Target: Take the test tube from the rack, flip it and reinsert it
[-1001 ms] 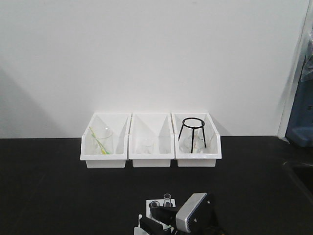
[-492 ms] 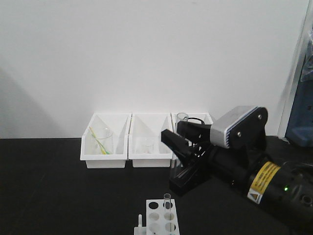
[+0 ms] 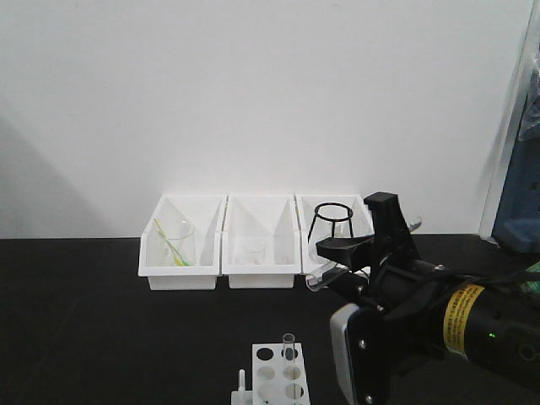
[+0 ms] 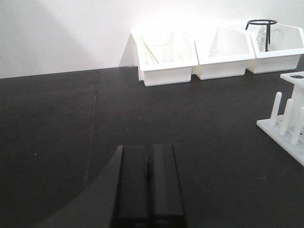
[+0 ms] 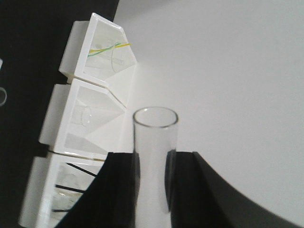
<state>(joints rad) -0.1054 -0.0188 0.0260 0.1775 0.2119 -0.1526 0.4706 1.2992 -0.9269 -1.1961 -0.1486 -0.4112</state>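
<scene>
Left end effector (image 4: 149, 176): jaws together, empty. Rack (image 3: 277, 378) on tabletop (image 3: 93, 329), second tube (image 3: 288, 344) standing in it. Just beyond and higher, right end effector (image 5: 153, 159) clamped on test tube (image 5: 155, 137), which lies tilted. Bins (image 3: 261, 274) behind.

Risk: smooth glass slips through the pads, or strikes the second tube at reinsertion.

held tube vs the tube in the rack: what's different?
The held tube is clamped in the right gripper, off the rack; the rack tube sits in a hole. In the front view, the held tube lies tilted, near horizontal; the rack tube stands upright. Both are clear tubes.
</scene>
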